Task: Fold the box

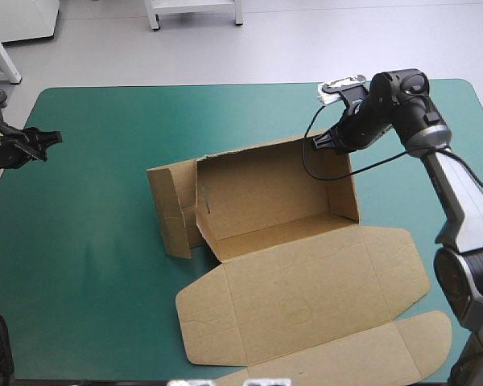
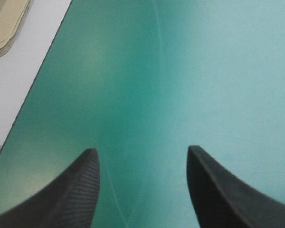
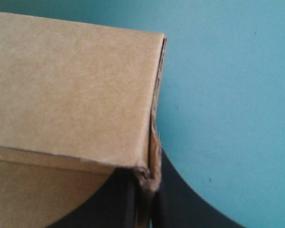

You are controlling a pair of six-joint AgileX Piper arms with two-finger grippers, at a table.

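The brown box [image 1: 278, 197] stands mid-table as an open tray, back and right walls raised, its lid [image 1: 306, 301] flat toward the front edge. Its left end flap [image 1: 171, 211] stands loose, outside the tray. My right gripper [image 1: 328, 143] is at the tray's far right corner. In the right wrist view the gripper [image 3: 145, 183] is shut on the box [image 3: 71, 85], pinching the corner's vertical board edge between its black fingers. My left gripper [image 1: 52, 139] hovers near the table's left edge, well away from the box. It stands open [image 2: 141, 151] over bare teal-green cover.
An edge of more pale board [image 2: 4, 23] lies beyond the table's left edge [image 2: 33, 85]. Teal-green cover [image 1: 88, 265] stretches between the left gripper and the box. The lid's front flaps [image 1: 386, 346] reach close to the table's front edge.
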